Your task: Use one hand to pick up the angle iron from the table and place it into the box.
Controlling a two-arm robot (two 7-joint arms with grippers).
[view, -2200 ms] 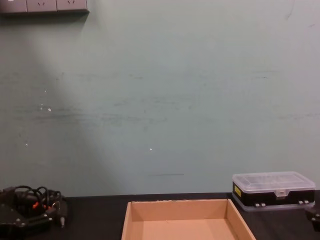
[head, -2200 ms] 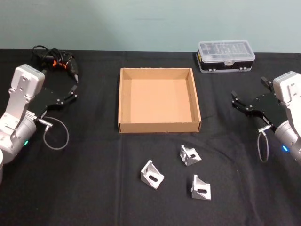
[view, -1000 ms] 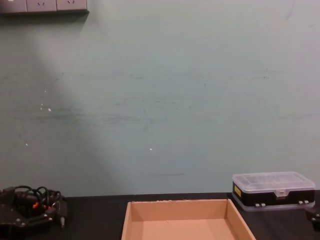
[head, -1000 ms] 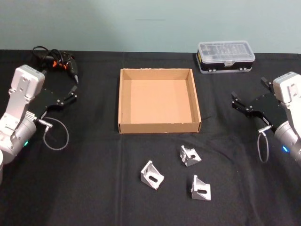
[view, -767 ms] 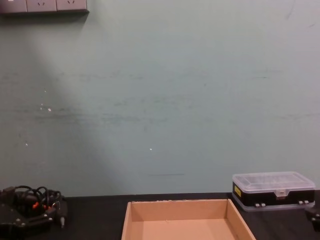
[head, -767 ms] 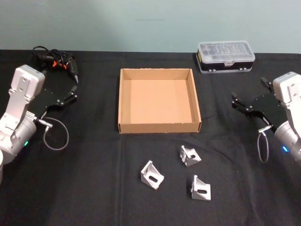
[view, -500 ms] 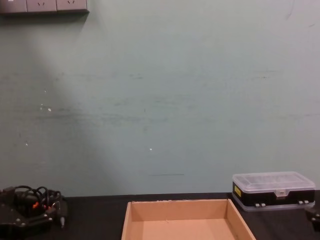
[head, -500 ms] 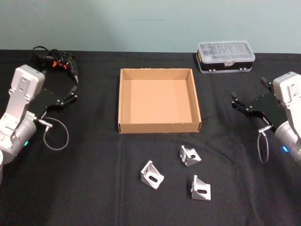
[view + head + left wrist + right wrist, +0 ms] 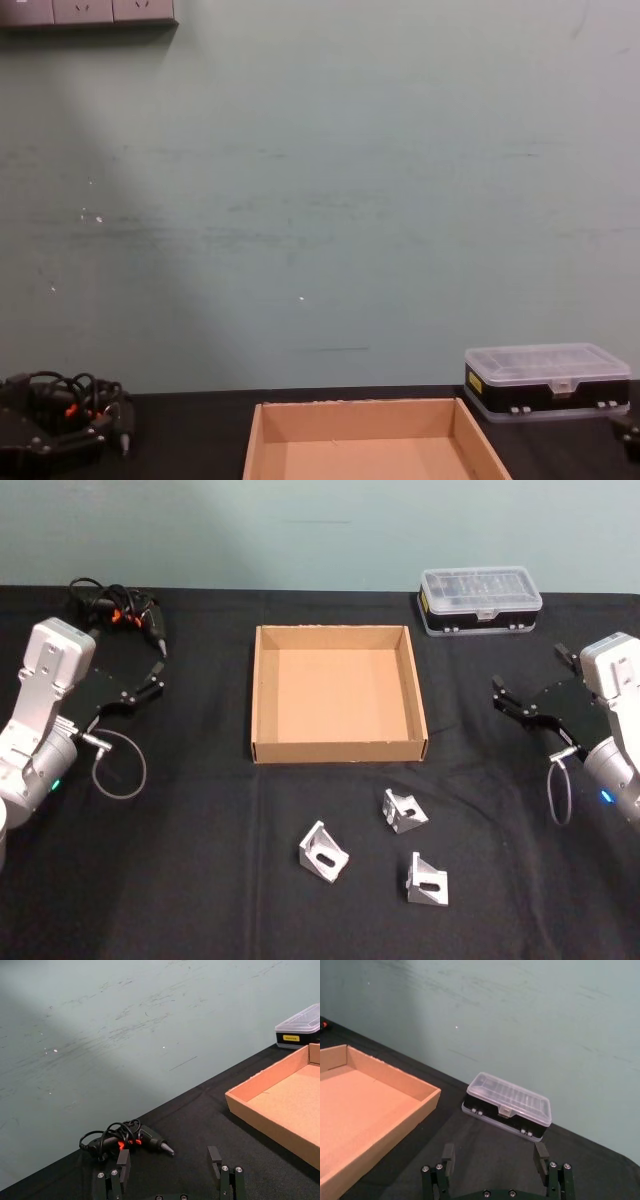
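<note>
Overhead, three angle irons — chest view: box, case.

Workshop — corded tool, parts case

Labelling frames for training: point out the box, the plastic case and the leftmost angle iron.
box (image 9: 338, 750), head view, near wall.
plastic case (image 9: 480, 584), head view, clear lid.
leftmost angle iron (image 9: 322, 852), head view, slotted face.
</note>
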